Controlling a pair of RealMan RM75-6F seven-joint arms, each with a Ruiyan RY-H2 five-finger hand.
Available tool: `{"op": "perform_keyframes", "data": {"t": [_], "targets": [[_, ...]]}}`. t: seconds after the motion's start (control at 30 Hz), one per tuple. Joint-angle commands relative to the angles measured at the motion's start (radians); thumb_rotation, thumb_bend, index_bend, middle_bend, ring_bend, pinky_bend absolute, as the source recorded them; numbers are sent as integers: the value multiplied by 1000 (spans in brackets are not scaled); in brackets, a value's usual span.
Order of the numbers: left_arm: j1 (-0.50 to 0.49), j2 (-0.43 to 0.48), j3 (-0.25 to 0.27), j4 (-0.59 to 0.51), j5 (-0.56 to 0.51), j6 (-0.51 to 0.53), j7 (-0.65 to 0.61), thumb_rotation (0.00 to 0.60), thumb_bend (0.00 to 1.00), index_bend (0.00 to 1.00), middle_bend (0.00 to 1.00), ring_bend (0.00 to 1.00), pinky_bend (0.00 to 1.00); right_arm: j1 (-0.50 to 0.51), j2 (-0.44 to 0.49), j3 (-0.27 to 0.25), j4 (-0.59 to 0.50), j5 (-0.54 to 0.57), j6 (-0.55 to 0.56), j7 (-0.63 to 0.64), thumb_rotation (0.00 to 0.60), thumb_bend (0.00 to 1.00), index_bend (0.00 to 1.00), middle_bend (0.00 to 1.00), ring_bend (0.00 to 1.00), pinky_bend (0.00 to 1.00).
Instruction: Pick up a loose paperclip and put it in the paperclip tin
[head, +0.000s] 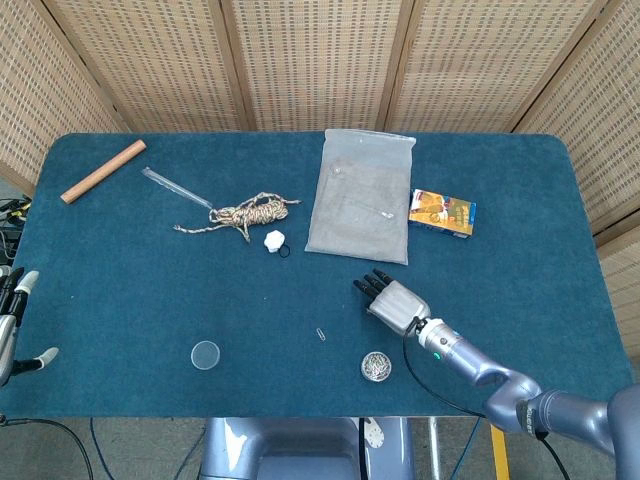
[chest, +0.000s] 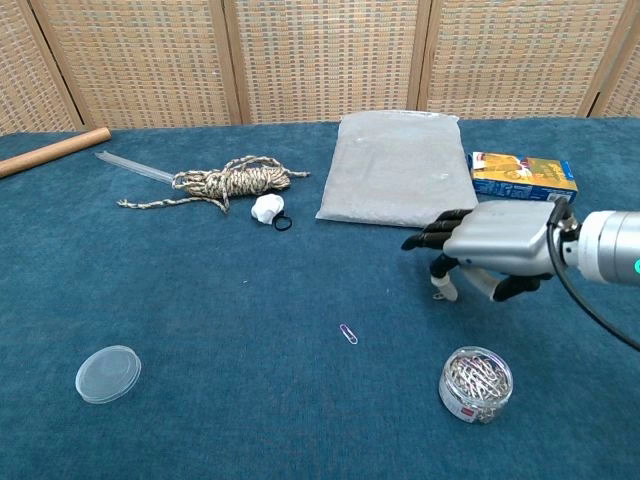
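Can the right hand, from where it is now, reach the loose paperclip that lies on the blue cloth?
Probably yes. The right hand hovers just right of the loose paperclip, with only bare blue cloth between them. The paperclip tin sits nearer the robot, off that path.

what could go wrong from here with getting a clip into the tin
The loose paperclip is thin and flat on the blue cloth, so the right hand's fingers may slip off it. The open paperclip tin sits near the table's front edge; a low pass could tip it.
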Motion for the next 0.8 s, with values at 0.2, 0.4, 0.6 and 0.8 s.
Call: {"op": "perform_keyframes", "data": {"t": [0.2, 0.4, 0.6, 0.8], "targets": [[0, -1, 3, -1, 3, 2, 3, 600, 0, 0, 0, 0, 0, 4, 56, 16, -60, -7, 41, 74, 600, 827, 428, 0, 0, 0], [1, 0, 5, -3, 7, 6, 1, 600, 0, 0, 0, 0, 0, 9, 29, 40, -38, 4, 66, 176, 600, 368, 429, 0, 0, 0], [2, 2, 5, -3, 8, 7, -4, 600, 0, 0, 0, 0, 0, 31, -12, 51, 20, 4, 58, 254, 600, 332, 428, 0, 0, 0], [0, 6, 3, 0, 2, 3, -13, 600, 0, 0, 0, 0, 0, 46, -50, 40, 73, -9, 54, 280, 600, 332, 429, 0, 0, 4]]}}
